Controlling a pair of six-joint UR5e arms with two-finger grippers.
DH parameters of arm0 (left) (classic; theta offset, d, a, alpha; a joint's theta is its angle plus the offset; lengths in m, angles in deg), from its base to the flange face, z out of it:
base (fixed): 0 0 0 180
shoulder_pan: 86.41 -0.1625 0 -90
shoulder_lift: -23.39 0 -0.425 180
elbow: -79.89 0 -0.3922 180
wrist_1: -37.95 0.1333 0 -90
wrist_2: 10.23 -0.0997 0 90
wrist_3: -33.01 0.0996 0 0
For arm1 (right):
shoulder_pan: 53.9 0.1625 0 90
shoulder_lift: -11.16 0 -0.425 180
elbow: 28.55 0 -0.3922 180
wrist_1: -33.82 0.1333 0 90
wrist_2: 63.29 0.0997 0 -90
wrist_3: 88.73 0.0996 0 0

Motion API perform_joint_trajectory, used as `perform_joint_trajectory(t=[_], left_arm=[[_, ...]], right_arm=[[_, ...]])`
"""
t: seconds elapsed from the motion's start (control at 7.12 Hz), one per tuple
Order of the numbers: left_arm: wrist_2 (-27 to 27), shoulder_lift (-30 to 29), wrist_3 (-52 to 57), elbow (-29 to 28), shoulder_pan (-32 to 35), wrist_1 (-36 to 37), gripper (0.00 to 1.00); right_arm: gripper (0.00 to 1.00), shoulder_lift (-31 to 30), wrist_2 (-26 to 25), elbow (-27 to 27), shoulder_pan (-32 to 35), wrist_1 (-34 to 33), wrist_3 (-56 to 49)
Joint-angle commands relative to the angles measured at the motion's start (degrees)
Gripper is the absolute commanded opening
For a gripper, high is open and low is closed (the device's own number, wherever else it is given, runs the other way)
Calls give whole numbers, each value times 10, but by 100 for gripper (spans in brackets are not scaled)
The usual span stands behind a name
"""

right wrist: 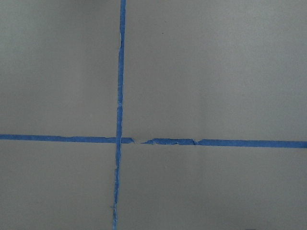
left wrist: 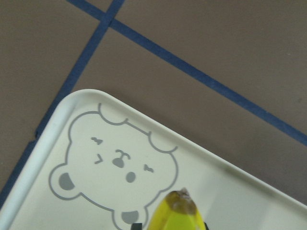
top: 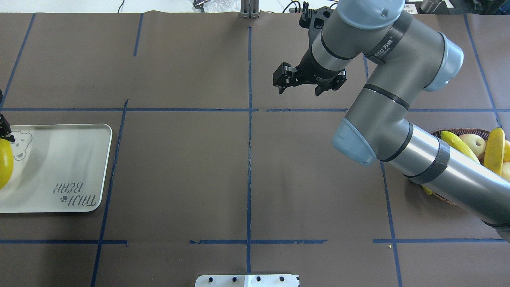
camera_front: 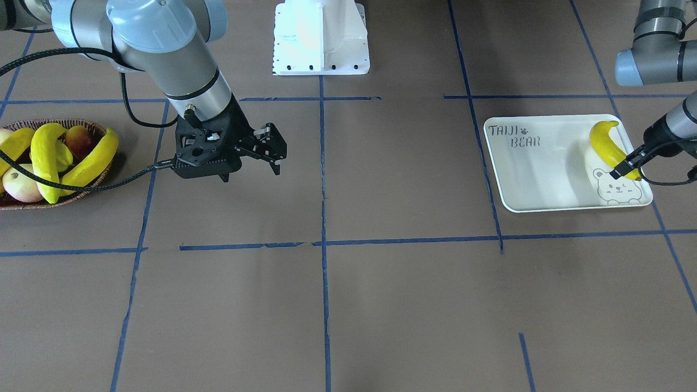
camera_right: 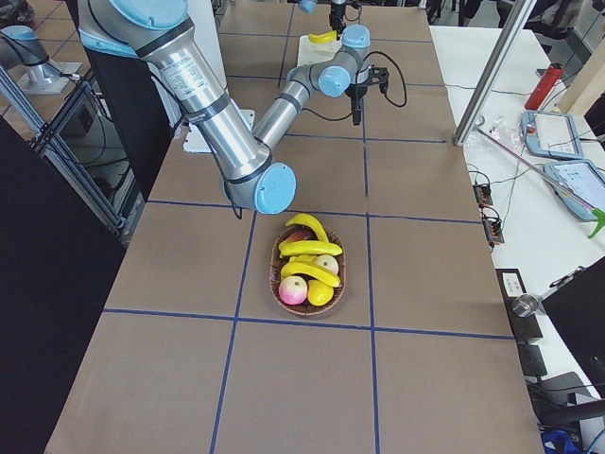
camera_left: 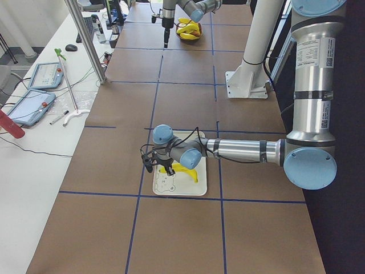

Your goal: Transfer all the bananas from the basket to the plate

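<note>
A: What takes up most room?
B: The right arm [top: 398,99]. From overhead it hides part of the basket [camera_front: 87,124]. The plate [camera_front: 544,179] sits well apart, at the far end of the table [camera_front: 408,299].
A: And the fruit?
B: Three bananas [camera_front: 46,158] lie in the basket, with apples [camera_front: 22,185] wedged among them. One banana [camera_front: 604,141] is at the plate's bear corner, clenched in the left gripper [camera_front: 629,166]. The right gripper [camera_front: 270,149] hangs spread and empty.

We log a dull brown paper-covered surface [camera_front: 381,305], gridded with blue tape lines [camera_front: 323,218]. Off-white rectangular tray [camera_front: 544,174]: grey bear-face outline [camera_front: 615,188], grey lettering [camera_front: 524,142]. Bright-yellow curved banana [camera_front: 604,142], dark tip. Dark-brown woven wicker basket [camera_front: 92,126]: yellow bananas [camera_front: 46,158], pink-red round fruit [camera_front: 22,185].
</note>
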Motion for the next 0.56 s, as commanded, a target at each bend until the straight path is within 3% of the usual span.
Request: perform_joint_trajectory(t=[0.0, 0.28, 0.42], left_arm=[[-17, -8, 33, -30, -2, -2, 50], [-34, -11, 65, -33, 14, 1, 100], [-28, -11, 93, -26, 43, 4, 100]], right_arm=[[100, -1, 0, -2, 4, 0, -1], [100, -2, 0, -3, 12, -1, -1], [100, -11, 1, -4, 18, -5, -1]])
